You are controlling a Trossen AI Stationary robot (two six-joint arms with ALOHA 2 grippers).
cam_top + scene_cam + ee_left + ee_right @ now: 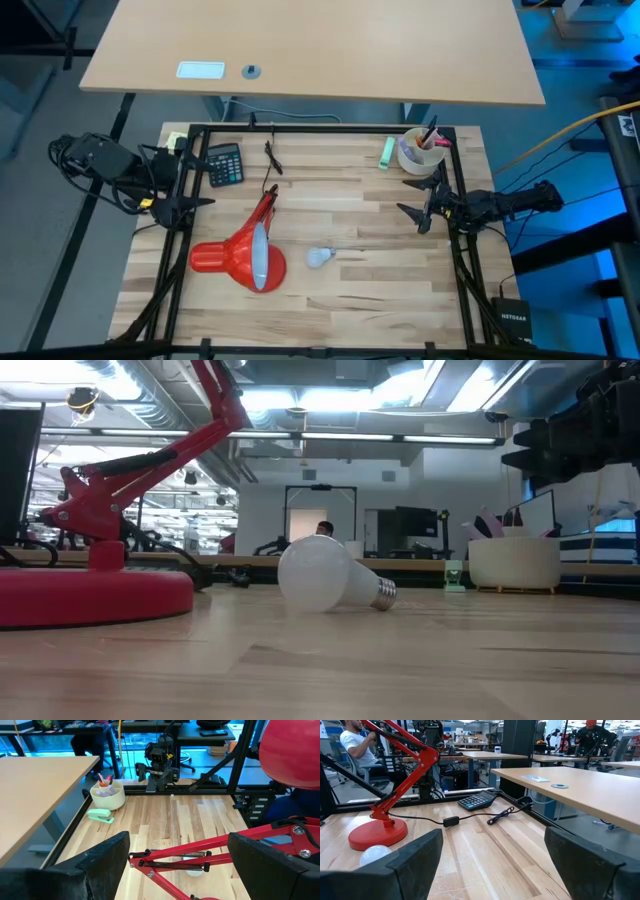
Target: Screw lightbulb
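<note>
Both grippers wide, lightbulb (318, 258) mid-table.

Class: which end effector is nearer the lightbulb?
Right. The right end effector waits right of the lightbulb; the left end effector sits farther off, beyond the lamp.

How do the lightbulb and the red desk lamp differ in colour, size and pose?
The lightbulb is white; the red desk lamp is red. The lightbulb is far smaller than the lamp's shade. The lightbulb lies on its side; the lamp stands on its round base. Both rest on the wooden table, ungripped.
</note>
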